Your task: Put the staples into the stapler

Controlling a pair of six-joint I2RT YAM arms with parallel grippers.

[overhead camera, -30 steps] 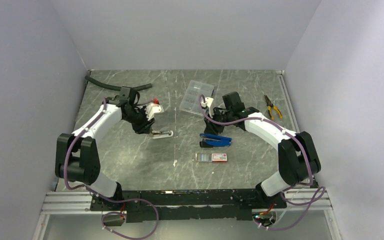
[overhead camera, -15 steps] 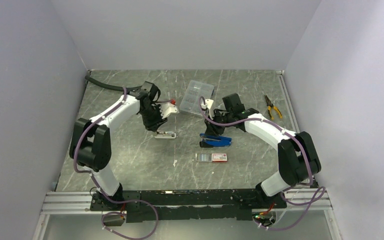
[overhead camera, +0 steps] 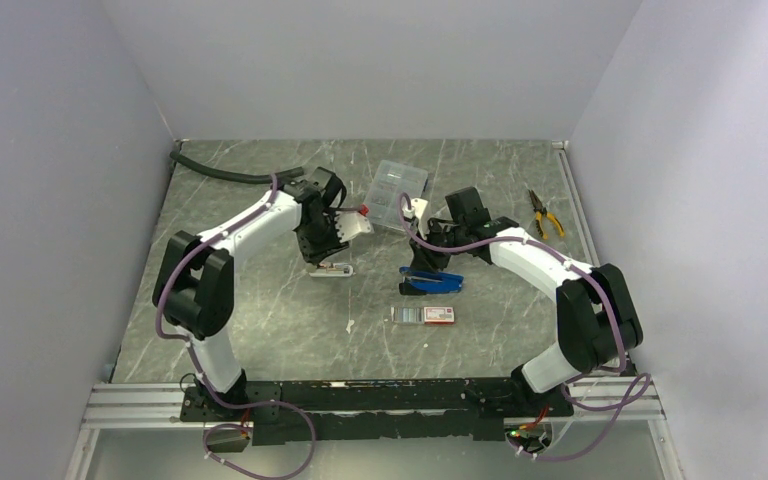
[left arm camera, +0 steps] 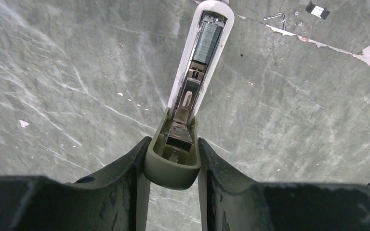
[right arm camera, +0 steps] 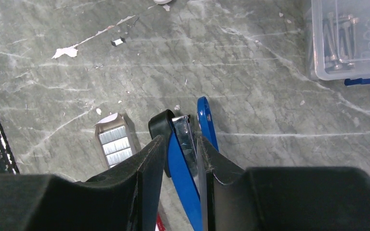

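Left fingers (left arm camera: 130,168) are clamped on the olive rear end of a white stapler (left arm camera: 192,96). It is swung open with the channel facing the wrist camera. That looks like the point of the hold: pinched at the hinge end, the whole track stays bare for loading. And there's a silvery strip of staples (left arm camera: 207,41) already sitting in that track, up at the far nose end, well clear of the fingers. Whether the nose touches the bench (left arm camera: 53,72) I can't tell.

Over on the other side, the right fingers (right arm camera: 144,163) are partly open above a blue stapler (right arm camera: 179,166), not gripping it. My guess is they are hovering over it, not touching it.

The spare staples? They're in their tray (right arm camera: 114,142), several strips side by side, flat on the bench just beside the right fingers and not touching them. From above, the box (overhead camera: 425,314) with its red end lies just on the near side of the blue stapler.

A clear case (right arm camera: 347,33) of small parts sits off to the far side, untouched.
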